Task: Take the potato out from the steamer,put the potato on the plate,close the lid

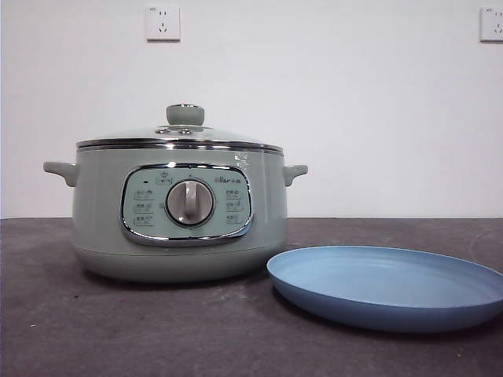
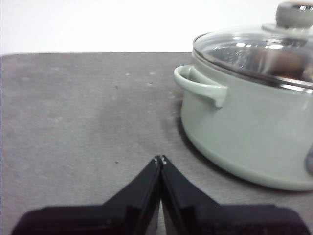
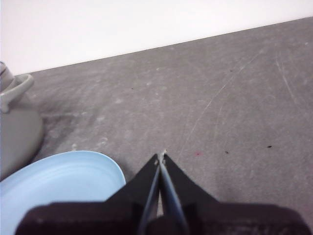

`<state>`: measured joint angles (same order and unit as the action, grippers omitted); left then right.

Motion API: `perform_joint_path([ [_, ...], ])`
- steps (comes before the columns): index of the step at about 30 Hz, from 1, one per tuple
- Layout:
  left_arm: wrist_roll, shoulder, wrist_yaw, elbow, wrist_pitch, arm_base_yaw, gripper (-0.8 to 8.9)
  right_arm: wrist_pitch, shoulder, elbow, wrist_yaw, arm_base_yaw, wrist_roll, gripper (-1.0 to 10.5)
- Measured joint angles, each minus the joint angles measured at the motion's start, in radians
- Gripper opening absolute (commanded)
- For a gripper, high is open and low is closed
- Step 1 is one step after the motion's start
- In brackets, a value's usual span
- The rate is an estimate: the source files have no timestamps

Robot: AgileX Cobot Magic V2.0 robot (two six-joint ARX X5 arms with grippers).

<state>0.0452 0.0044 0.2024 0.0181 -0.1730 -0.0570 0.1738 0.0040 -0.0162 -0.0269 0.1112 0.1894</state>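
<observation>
The sage-green steamer [image 1: 98, 212] stands left of centre on the dark table with its glass lid [image 1: 181, 135] seated on it, knob upward. Through the lid [image 2: 249, 51] a dim brownish shape [image 2: 288, 62] shows, likely the potato. The light-blue plate [image 1: 385, 283] lies bare to the right of the steamer, nearer the front. My left gripper [image 2: 160, 158] is shut on nothing, raised over the table well short of the steamer's handle [image 2: 198, 85]. My right gripper [image 3: 161, 155] is shut and holds nothing, raised over the table, short of the plate and to its right. Neither arm shows in the front view.
Two wall sockets [image 1: 163, 23] sit on the white wall behind the table. The steamer's control panel and silver dial [image 1: 189, 203] face the front. Bare grey tabletop [image 3: 220, 98] stretches beyond the plate and left of the steamer [image 2: 73, 112].
</observation>
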Motion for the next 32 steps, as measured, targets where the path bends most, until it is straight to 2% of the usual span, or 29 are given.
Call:
perform_joint_path([
  [7,0.186,0.0,0.068,0.0,0.005,0.0,-0.06,-0.001,0.0,0.0,0.008,0.0,0.151,0.0],
  [11,0.296,0.0,0.138,0.002,0.016,0.0,-0.08,0.002,0.0,-0.008,0.088,0.0,0.232,-0.1],
  [16,0.36,0.002,0.169,0.08,-0.026,0.0,-0.08,0.004,0.011,-0.076,0.143,0.0,0.283,-0.1],
  [22,0.372,0.049,0.174,0.225,-0.138,0.0,-0.08,0.005,0.101,-0.195,0.221,0.0,0.292,-0.1],
  [25,0.372,0.102,0.215,0.294,-0.18,0.0,-0.08,0.029,0.179,-0.275,0.284,0.0,0.28,-0.1],
  [29,0.357,0.18,0.307,0.378,-0.202,0.0,-0.08,0.126,0.308,-0.4,0.364,0.0,0.202,-0.1],
  [32,0.315,0.255,0.37,0.448,-0.251,0.0,-0.08,0.233,0.426,-0.512,0.448,0.0,0.116,-0.1],
])
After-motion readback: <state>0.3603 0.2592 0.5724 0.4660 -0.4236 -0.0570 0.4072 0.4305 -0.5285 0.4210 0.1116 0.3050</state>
